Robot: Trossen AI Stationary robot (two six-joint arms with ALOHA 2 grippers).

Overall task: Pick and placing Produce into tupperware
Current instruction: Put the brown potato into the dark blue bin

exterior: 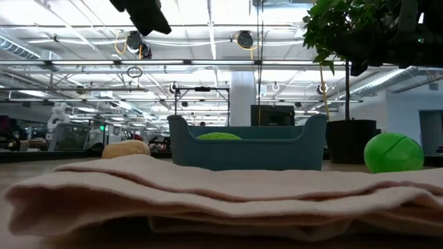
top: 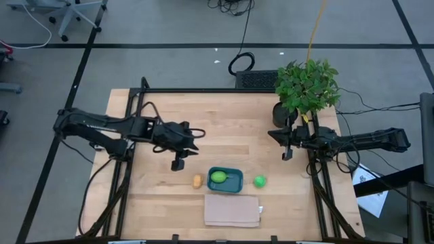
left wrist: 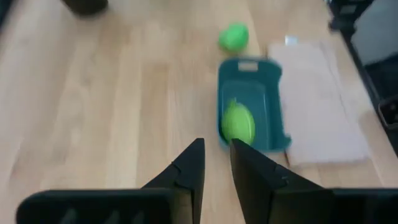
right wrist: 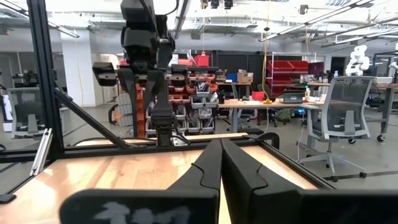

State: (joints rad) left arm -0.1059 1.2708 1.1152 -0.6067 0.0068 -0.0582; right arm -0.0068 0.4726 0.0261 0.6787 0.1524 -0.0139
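Note:
The teal-blue tupperware [top: 234, 186] stands on the wooden table near its front, with the lime-green piece [top: 218, 177] lying inside it; both also show in the left wrist view [left wrist: 267, 106], [left wrist: 238, 122]. The yellow-orange piece [top: 197, 181] lies on the table just left of the tupperware. The bright green ball [top: 259, 181] lies just right of it. My left gripper [top: 180, 163] hovers above the table, left of and a little beyond the yellow-orange piece, fingers slightly apart [left wrist: 216, 152] and empty. My right gripper [top: 286, 154] is shut and empty at the right, near the plant pot.
A folded tan cloth [top: 232, 210] lies at the near edge in front of the tupperware. A leafy potted plant [top: 306, 85] stands at the far right corner, beside my right arm. Bare wood lies across the table's middle and far left.

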